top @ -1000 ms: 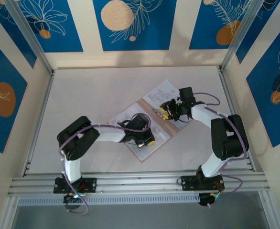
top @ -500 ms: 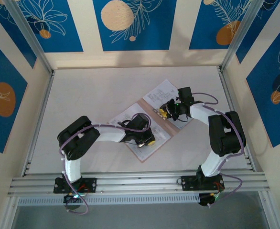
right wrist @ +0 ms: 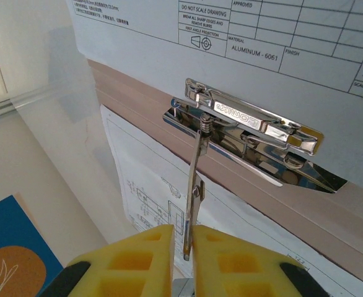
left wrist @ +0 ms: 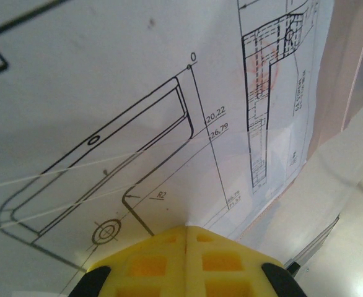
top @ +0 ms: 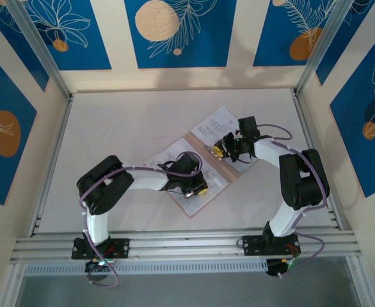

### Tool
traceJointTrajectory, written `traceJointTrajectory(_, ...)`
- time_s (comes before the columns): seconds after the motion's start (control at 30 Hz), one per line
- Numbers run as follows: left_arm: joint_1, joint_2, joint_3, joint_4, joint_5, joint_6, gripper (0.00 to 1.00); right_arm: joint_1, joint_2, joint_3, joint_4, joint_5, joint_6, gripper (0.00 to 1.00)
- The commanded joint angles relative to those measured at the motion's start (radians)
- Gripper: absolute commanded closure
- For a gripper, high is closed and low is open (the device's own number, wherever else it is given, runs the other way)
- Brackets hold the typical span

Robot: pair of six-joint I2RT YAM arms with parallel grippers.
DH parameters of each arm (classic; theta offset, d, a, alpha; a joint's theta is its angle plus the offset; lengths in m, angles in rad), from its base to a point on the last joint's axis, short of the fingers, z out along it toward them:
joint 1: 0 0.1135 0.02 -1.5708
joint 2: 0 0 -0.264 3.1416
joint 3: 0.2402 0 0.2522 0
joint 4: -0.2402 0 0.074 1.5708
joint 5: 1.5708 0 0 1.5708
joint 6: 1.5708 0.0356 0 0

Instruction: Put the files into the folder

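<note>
The pinkish-tan folder lies open at mid-table with white printed files on it and another sheet at its far side. My left gripper is shut, its yellow tips pressed together down onto a drawing sheet. My right gripper is over the folder's spine. In the right wrist view it is closing on the thin upright lever of the folder's chrome clip. Folder card shows between two sheets.
Aluminium rails run along the near edge, and upright posts stand at the back corners. Patterned blue walls close in the table on three sides. Both arms meet over the folder.
The right gripper's jaws have narrowed around the clip lever, and that arm has shifted slightly left. The left arm has not moved.
</note>
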Motion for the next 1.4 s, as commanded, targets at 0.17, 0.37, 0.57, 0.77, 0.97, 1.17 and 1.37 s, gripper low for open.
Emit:
traceJointTrajectory(0.17, -0.014, 0.044, 0.0, -0.098, -0.005, 0.008, 1.0, -0.001, -0.001, -0.003, -0.009, -0.018, -0.006, 0.87)
traceJointTrajectory(0.37, -0.013, 0.046, 0.002, -0.1, -0.005, 0.009, 1.0, -0.003, -0.003, -0.006, -0.024, -0.012, -0.018, 0.9)
traceJointTrajectory(0.57, -0.01, 0.037, -0.008, -0.101, -0.007, 0.003, 1.0, -0.009, -0.003, -0.008, -0.056, -0.001, -0.059, 0.98)
traceJointTrajectory(0.77, 0.001, 0.018, -0.052, -0.073, -0.012, -0.025, 1.0, -0.028, 0.0, -0.051, -0.075, 0.011, -0.121, 1.0)
traceJointTrajectory(0.97, 0.009, 0.003, -0.078, -0.069, -0.017, -0.031, 1.0, -0.053, 0.006, -0.116, -0.059, 0.024, -0.151, 1.0)
traceJointTrajectory(1.17, 0.018, -0.006, -0.091, -0.074, -0.018, -0.03, 1.0, -0.062, 0.034, -0.138, -0.057, 0.048, -0.171, 1.0)
traceJointTrajectory(1.37, 0.024, -0.015, -0.102, -0.078, -0.016, -0.026, 1.0, -0.062, 0.064, -0.14, -0.055, 0.076, -0.166, 1.0)
